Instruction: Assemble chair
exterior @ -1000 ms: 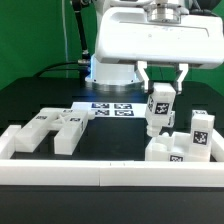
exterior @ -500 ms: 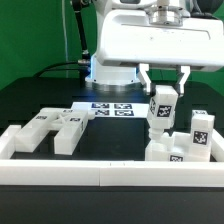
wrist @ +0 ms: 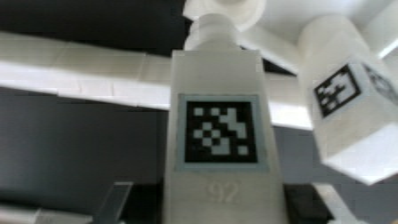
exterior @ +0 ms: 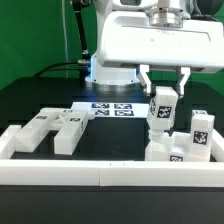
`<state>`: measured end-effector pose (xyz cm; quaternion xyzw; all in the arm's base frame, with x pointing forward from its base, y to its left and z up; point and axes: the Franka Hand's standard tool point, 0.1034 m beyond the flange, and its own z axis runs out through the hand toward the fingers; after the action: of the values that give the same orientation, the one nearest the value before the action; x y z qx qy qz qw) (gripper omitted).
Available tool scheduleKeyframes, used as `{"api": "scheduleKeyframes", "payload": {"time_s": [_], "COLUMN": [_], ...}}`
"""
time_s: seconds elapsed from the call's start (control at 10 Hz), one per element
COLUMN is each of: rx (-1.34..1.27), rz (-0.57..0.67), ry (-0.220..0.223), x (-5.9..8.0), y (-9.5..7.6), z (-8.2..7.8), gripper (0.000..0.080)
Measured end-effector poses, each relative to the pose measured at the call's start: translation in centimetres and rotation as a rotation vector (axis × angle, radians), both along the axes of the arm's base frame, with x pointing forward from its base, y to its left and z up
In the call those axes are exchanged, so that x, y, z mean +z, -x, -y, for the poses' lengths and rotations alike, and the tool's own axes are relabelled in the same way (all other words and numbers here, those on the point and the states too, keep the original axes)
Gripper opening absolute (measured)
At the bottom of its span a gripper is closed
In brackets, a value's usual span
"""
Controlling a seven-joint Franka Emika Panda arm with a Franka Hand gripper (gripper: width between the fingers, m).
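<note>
My gripper (exterior: 163, 84) hangs in the air at the exterior view's right, shut on a white chair bar (exterior: 160, 108) that carries a black-and-white tag. The bar stands nearly upright, its lower end just above a cluster of white chair parts (exterior: 170, 152). Beside it, a tagged upright piece (exterior: 200, 134) rises from that cluster. In the wrist view the held bar (wrist: 221, 120) fills the middle, running away from the gripper (wrist: 222, 205), with a finger (wrist: 121, 200) on either side. The neighbouring tagged piece (wrist: 349, 92) shows next to the bar.
A wide white slab part with prongs (exterior: 58, 126) lies at the exterior view's left. The marker board (exterior: 108, 108) lies at the back centre near the arm's base. A long low white border rail (exterior: 100, 170) runs along the front.
The gripper and the held bar have hardly moved; everything else has stayed still.
</note>
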<state>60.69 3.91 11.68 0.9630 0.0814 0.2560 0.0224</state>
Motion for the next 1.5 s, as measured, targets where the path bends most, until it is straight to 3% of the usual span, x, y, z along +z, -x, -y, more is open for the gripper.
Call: {"api": "scheduleKeyframes", "payload": {"time_s": [1.5], "rx": [0.017], "rz": [-0.043], "ry": [0.008], "x": [-2.8], "y": [1.0], "z": [-0.8], "gripper": [0.0291]}}
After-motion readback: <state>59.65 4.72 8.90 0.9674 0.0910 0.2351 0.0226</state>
